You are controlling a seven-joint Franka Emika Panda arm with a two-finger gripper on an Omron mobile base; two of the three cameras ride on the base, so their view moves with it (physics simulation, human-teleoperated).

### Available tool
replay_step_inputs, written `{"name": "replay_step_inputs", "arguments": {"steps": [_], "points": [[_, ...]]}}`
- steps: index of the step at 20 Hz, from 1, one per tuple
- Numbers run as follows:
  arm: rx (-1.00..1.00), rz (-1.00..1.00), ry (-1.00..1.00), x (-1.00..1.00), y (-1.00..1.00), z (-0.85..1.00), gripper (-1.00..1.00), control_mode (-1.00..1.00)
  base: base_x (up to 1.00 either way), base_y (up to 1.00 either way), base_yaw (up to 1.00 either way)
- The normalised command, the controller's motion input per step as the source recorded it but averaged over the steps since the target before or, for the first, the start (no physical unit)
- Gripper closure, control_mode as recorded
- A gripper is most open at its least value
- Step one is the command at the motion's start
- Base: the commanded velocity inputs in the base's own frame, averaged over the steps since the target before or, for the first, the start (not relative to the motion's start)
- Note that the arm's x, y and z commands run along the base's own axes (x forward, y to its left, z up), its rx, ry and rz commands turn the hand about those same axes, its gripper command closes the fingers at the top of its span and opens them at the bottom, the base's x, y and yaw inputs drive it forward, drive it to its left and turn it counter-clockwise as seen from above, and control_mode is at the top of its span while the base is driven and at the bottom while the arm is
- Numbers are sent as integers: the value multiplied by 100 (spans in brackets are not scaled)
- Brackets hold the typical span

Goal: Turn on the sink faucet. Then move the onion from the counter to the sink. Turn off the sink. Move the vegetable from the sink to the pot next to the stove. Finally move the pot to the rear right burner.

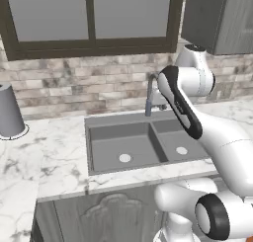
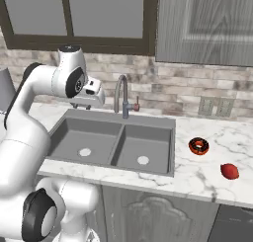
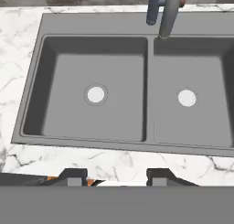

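The grey double-basin sink [image 2: 170, 147] [image 1: 88, 147] [image 3: 32, 77] is set in the white marble counter [image 2: 202, 181]. No water shows in either basin. The slim grey sink faucet [image 2: 120, 93] [image 1: 148, 95] [image 3: 170, 13] rises at the sink's back edge, with its reddish lever [image 2: 136, 106] at the base. On the counter to the right of the sink lies the red-orange onion [image 2: 199, 145] with its dark centre. My gripper [image 2: 80, 106] [image 3: 116, 176] hangs above the front edge of the left basin, left of the faucet. It points down and is open, with nothing between its fingertips [image 3: 75, 175].
A second round red thing [image 2: 229, 171] lies on the counter right of the onion. A tall grey cylinder [image 1: 9, 110] stands at the far left of the counter. A brick wall, a window and wall cabinets [image 2: 207, 23] stand behind the sink.
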Motion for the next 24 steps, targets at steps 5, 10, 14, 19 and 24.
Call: {"name": "replay_step_inputs", "arguments": {"steps": [5, 10, 14, 19, 24], "points": [[1, 0, -2, 0, -8, 0, -100, 100, 0, -32, 0], [0, 0, 0, 0, 0, 0, -100, 100, 3, -54, 0], [0, 0, 0, 0, 0, 0, -100, 100, 5, -55, -1], [0, 0, 0, 0, 0, 0, -100, 100, 11, -63, -2], [0, 0, 0, 0, 0, 0, -100, 100, 20, -56, -4]]}}
